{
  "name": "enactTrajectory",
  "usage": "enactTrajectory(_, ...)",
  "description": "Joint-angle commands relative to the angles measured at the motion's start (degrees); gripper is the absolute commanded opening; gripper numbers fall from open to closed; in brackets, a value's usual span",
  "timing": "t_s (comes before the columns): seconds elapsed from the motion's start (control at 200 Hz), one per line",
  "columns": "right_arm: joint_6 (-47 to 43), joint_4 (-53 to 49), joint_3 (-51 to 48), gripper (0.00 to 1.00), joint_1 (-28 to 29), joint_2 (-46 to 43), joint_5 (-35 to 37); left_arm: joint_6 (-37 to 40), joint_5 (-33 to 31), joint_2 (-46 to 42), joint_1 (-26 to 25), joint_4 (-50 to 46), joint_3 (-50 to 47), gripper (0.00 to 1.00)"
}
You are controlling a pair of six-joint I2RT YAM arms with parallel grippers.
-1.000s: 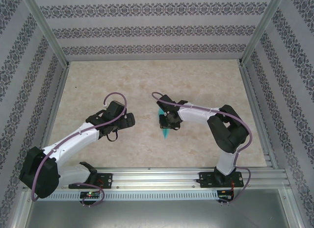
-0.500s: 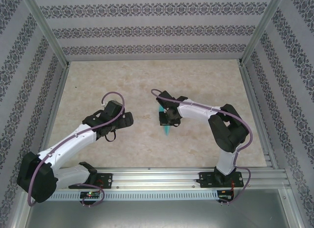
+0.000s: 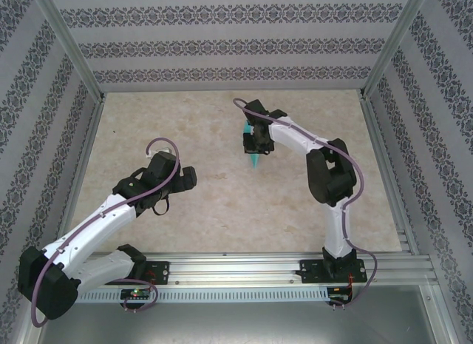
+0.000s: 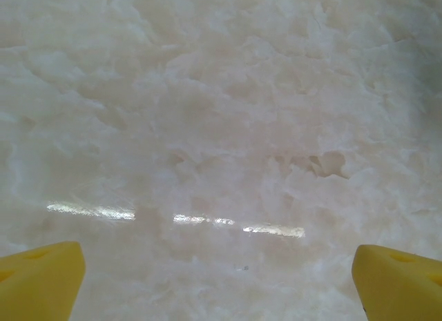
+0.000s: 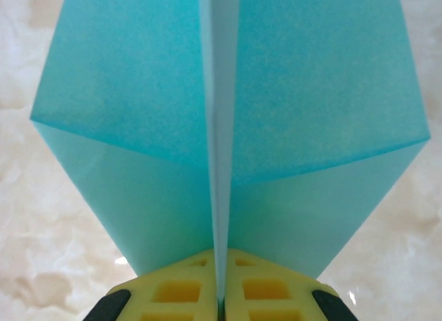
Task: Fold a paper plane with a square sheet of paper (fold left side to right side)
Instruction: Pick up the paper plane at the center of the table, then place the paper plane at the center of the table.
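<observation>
One paper plane [image 5: 138,128], crease clenched in right hand [image 5: 219,283], seemingly clear of the table [image 4: 207,114]; left hand [image 4: 221,283] spread wide.

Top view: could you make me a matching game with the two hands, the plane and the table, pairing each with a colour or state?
1. left hand
2. right hand
3. plane
4. table

A. teal
B. marbled beige
C. wide open above bare surface
D. shut on a centre fold

Pairs: 1-C, 2-D, 3-A, 4-B
</observation>
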Motion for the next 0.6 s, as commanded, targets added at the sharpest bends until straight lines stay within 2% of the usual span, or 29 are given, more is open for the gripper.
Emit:
enactTrajectory(0.0, -1.4, -3.5, 3.0, 0.10, 1.3, 2.8, -0.3, 1.4, -1.2, -0.6, 0.7, -2.0, 1.4, 1.00)
enactTrajectory(0.315, 0.9, -5.0, 4.4, 0.10, 1.9, 7.4, -1.9, 1.4, -0.6, -0.1, 0.7, -1.8, 1.4, 1.00)
enactTrajectory(0.595, 1.1, -5.8, 4.8, 0.18, 2.4, 8.7, -1.8, 1.4, -0.3, 0.7, 0.8, -1.7, 1.2, 1.00)
